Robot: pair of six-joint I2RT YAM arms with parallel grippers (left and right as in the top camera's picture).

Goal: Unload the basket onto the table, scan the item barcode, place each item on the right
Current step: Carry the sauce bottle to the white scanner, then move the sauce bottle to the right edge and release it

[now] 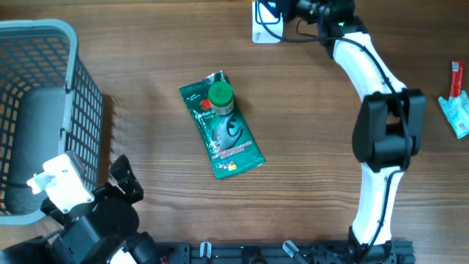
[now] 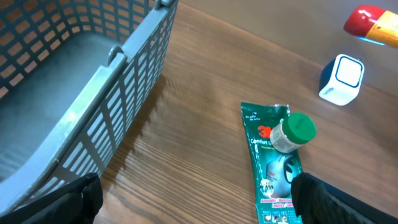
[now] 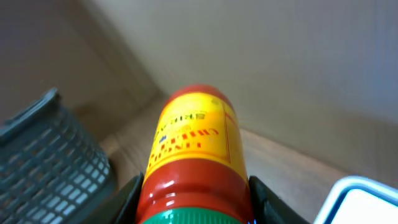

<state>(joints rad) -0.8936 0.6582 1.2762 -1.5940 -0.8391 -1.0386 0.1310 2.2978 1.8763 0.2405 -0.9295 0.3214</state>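
Over at the far edge in the overhead, right arm (image 1: 381,132) reaches beside the white scanner (image 1: 265,28), green packet (image 1: 220,128) lies mid-table. Left wrist: left gripper (image 2: 202,202) gapes wide with nothing in it, basket (image 2: 124,68) on its left. Right wrist: right gripper (image 3: 196,202) clamped on the red-and-yellow bottle (image 3: 193,143), scanner just to its right

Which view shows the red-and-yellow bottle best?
Right wrist: the red-and-yellow bottle fills the frame, label facing the camera, held in the right end effector. Left wrist catches only part of it at the top-right corner. Overhead: cannot make it out by the right arm.
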